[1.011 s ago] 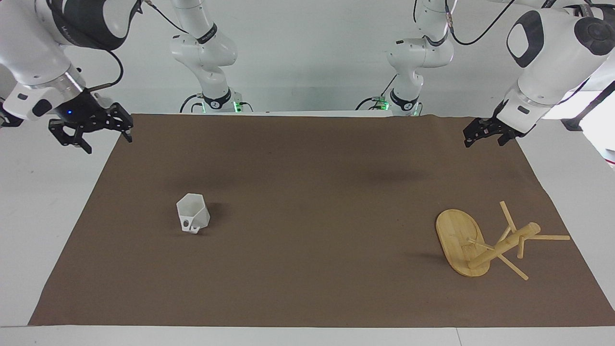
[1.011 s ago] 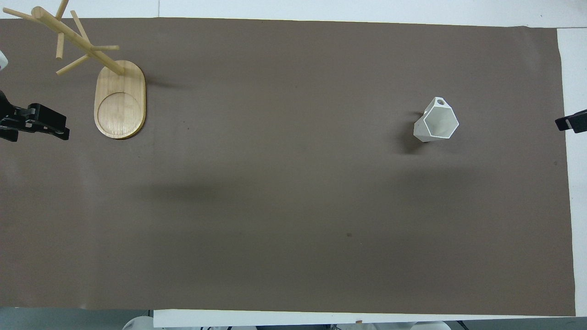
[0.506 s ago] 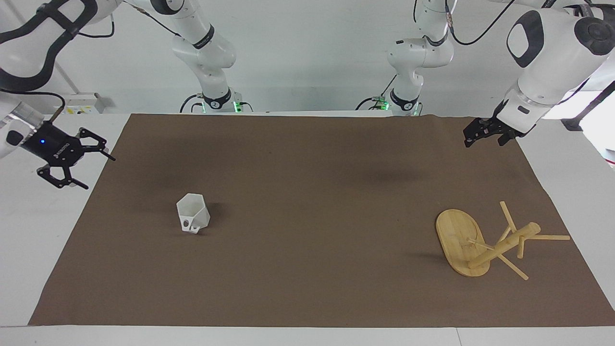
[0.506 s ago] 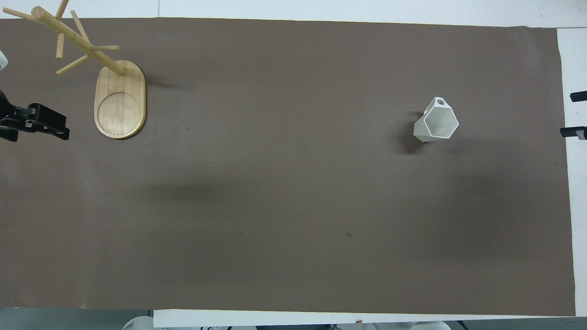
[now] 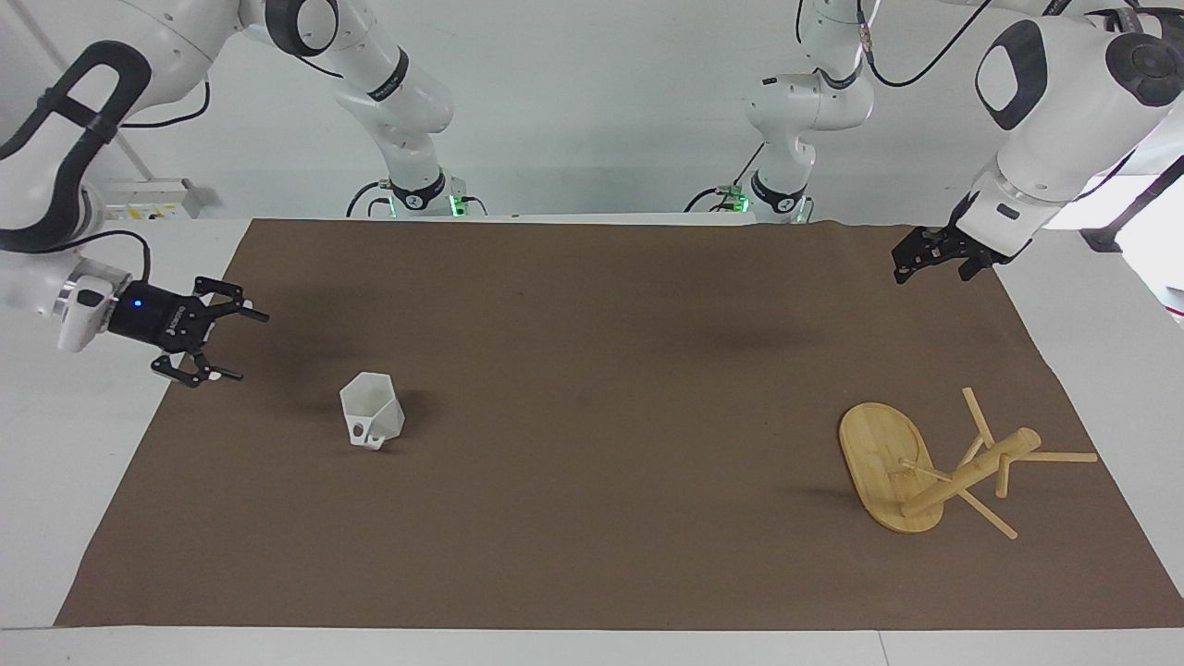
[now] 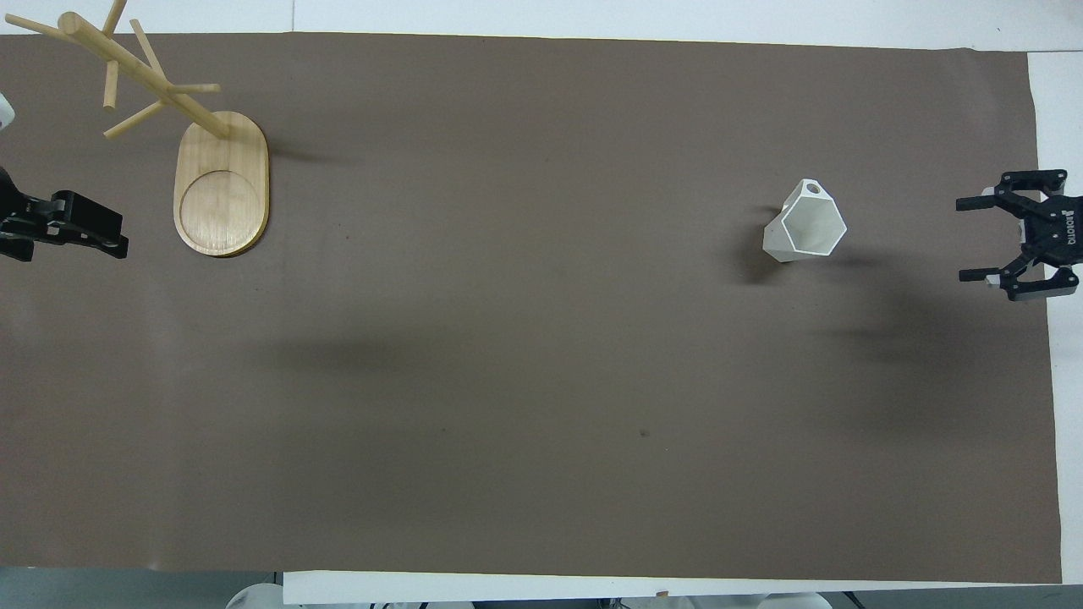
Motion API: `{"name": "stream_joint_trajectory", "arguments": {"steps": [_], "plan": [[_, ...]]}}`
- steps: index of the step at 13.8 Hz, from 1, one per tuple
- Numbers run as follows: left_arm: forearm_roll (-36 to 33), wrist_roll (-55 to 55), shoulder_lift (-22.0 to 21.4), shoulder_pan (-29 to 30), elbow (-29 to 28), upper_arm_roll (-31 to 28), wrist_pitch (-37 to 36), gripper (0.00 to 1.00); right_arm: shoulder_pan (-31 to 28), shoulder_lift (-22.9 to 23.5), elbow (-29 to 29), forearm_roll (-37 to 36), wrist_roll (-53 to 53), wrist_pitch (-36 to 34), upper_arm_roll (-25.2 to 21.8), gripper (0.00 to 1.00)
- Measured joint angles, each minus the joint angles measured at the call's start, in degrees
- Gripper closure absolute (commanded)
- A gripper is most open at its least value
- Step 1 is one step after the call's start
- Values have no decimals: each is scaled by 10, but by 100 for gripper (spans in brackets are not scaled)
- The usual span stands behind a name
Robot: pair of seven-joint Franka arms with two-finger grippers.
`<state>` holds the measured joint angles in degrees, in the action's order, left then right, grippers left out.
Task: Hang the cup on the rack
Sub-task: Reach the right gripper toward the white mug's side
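The white faceted cup [image 5: 372,421] [image 6: 806,224] stands upright on the brown mat toward the right arm's end, with its pierced handle on the side away from the robots. The bamboo rack [image 5: 936,470] [image 6: 222,182] stands upright on its oval base toward the left arm's end. My right gripper [image 5: 248,347] [image 6: 963,239] is open and empty, well above the mat's edge beside the cup and well apart from it, its fingers pointing at the cup. My left gripper [image 5: 897,268] [image 6: 118,244] is open and empty, waiting over the mat's edge nearer the robots than the rack.
The brown mat [image 5: 592,518] [image 6: 508,381] covers most of the white table. Nothing else lies on it between the cup and the rack.
My right gripper has come down and moved in from off the mat toward the cup, turning its fingers to point at it. The left arm, the cup and the rack have not moved.
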<state>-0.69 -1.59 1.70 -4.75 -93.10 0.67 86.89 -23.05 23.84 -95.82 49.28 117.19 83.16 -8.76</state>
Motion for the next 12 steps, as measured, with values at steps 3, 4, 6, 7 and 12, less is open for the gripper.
{"name": "stream_joint_trajectory", "arguments": {"steps": [3,4,6,7,12], "plan": [[0,0,0,0,0,0,0,0,1,40,-4,37,31,-12,2,0],[0,0,0,0,0,0,0,0,2,54,-4,50,41,-12,5,0],[0,0,0,0,0,0,0,0,4,80,-5,76,54,-12,11,0],[0,0,0,0,0,0,0,0,5,96,-5,91,63,-12,13,0],[0,0,0,0,0,0,0,0,9,125,-5,132,79,-10,29,0]]}}
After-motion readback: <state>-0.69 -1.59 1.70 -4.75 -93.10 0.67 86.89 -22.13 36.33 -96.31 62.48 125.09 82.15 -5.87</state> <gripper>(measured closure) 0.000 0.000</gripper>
